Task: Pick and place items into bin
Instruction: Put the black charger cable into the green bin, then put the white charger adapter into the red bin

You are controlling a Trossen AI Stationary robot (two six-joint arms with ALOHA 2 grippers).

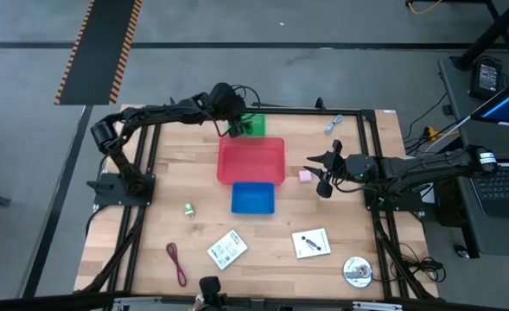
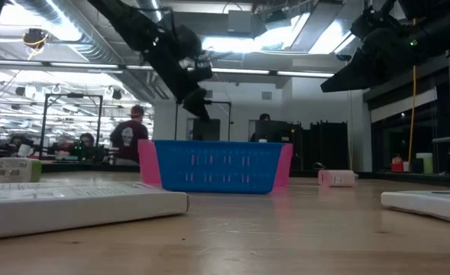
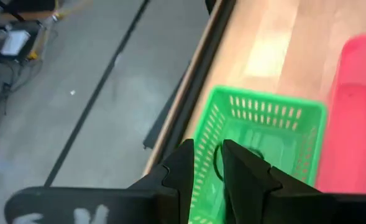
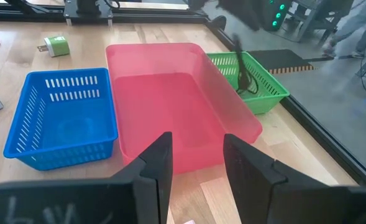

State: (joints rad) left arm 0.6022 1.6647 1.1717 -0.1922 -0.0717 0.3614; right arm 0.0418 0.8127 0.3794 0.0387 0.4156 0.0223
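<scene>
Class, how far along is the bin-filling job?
Done: a dark cord lies in the green basket; the red bin and blue basket look empty. In hand: nothing; the left claw is part open above the green basket; the right claw hangs open by the pink cube. Left: cube, two cards, red cord, green piece.

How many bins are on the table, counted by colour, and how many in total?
Green bin: 1
Red bin: 1
Blue bin: 1
Total: 3 bins
</scene>
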